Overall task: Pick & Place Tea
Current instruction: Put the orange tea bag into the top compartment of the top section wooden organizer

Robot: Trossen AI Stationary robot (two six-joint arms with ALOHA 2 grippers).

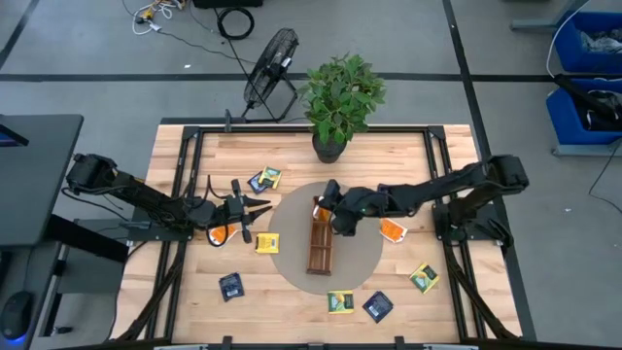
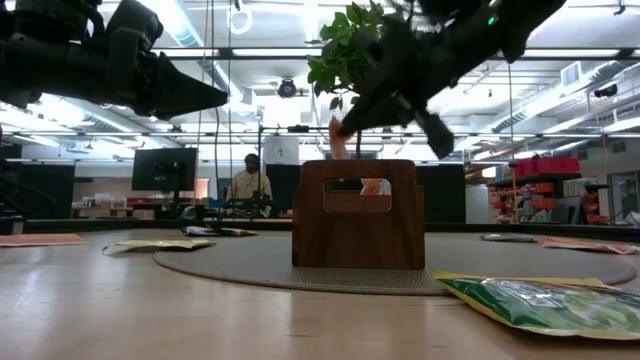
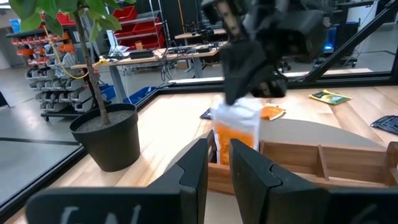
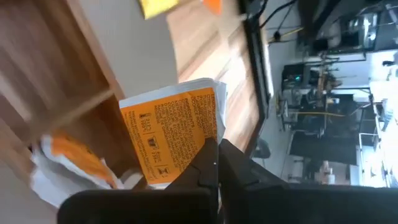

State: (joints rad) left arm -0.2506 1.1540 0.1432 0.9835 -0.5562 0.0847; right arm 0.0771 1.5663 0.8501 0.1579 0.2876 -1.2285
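- Pinched between the clenched fingers of the right gripper (image 4: 214,163) was an orange sachet (image 4: 174,134), its white-edged back printed with small black text too fine to read.
- That gripper hung over the far end of the wooden tray (image 1: 322,243), and the orange sachet stood upright with its lower edge in the tray's end compartment.
- Inside the same compartment, just beside the held sachet, another orange-and-white sachet (image 4: 71,165) lay crumpled.
- From the low view, the tray showed its end wall with a cut-out handle, and orange was visible through the opening.
- Beneath the tray lay a round grey mat (image 1: 364,255) in the middle of the bench (image 1: 457,311).
- On the other side of the mat, the left gripper (image 1: 255,209) hovered above the bench with its fingers only slightly apart and nothing between them; an orange sachet lay on the bench under that arm.
- Loose sachets were scattered around: a yellow sachet (image 1: 267,242) at the mat's edge, a green-yellow sachet (image 1: 340,302), a navy sachet (image 1: 377,306) and another orange one (image 1: 392,230).
- A potted plant (image 1: 340,102) stood at the bench's far edge, with a black fan (image 1: 269,66) on the floor behind it.
- No brand name could be made out on any sachet.
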